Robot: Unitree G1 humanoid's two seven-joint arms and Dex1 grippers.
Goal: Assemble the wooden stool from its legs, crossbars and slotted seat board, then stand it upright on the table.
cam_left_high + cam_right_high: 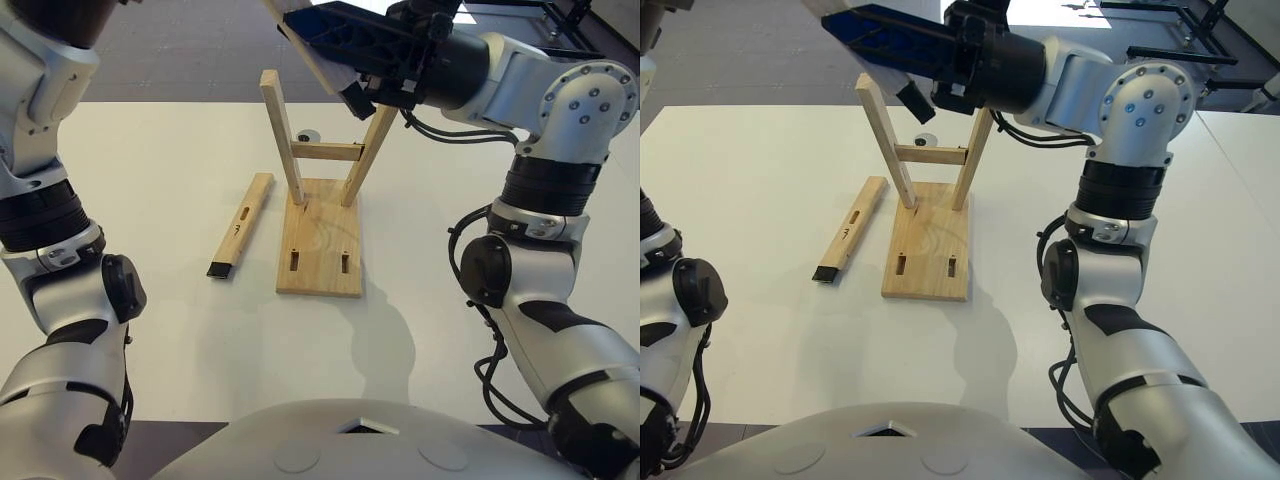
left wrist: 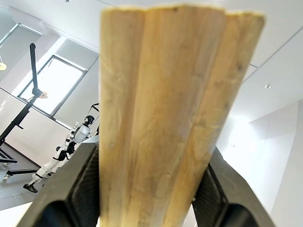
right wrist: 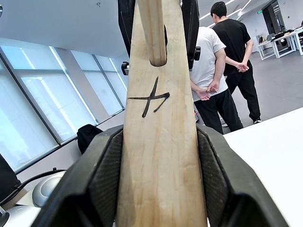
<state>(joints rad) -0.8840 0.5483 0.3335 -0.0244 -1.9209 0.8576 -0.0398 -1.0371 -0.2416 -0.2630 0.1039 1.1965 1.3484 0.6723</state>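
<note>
Half a stool stands on the bench point(image 1: 150, 160), and each arm holds a piece of wood up high.

The seat board point(image 1: 322, 235) lies flat so legs can be pushed down into it. Two standing legs point(image 1: 283, 135) are in its far end, with a crossbar point(image 1: 327, 151) joining them. Its two near slots point(image 1: 295, 260) are free, likely for the next legs. The right end effector point(image 1: 340, 50) is closed tight on a marked leg point(image 3: 161, 142), held just above the standing pair. That pair is right below it and could get bumped. The left end effector point(image 2: 154, 184) is closed on a thick wood piece point(image 2: 161, 94), lifted away from the bench. A loose leg point(image 1: 240, 225) lies just beside the board, within easy reach. A small round thing point(image 1: 308, 135) sits behind the legs.
</note>
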